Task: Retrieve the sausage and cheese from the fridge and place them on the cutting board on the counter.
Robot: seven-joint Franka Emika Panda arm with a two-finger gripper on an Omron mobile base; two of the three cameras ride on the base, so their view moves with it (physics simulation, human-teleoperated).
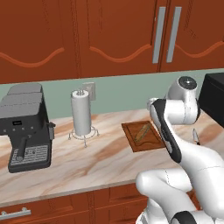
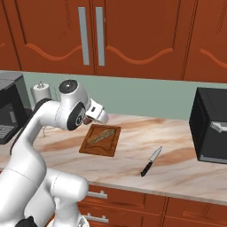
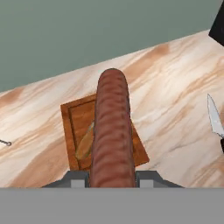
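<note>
My gripper (image 3: 112, 176) is shut on the sausage (image 3: 112, 131), a reddish-brown cylinder that juts forward between the fingertips in the hand view. It hangs above the counter (image 1: 87, 162), over the near side of the cutting board (image 3: 72, 118). The cheese (image 3: 85, 142), a long yellowish-tan piece, lies on that board, partly hidden by the sausage. In the right base view the hand is just above the cutting board (image 2: 99, 150) and the sausage (image 2: 87, 119) peeks out under it. The cheese (image 2: 101, 136) also rests on the cutting board (image 1: 141, 145) in the left base view. The fridge is out of view.
A knife (image 2: 150, 162) lies on the counter right of the board. A black microwave (image 2: 212, 126) stands at the far right. A paper-towel stand (image 1: 82, 113) and a dark coffee machine (image 1: 26, 127) sit to the left. Wooden wall cabinets hang above.
</note>
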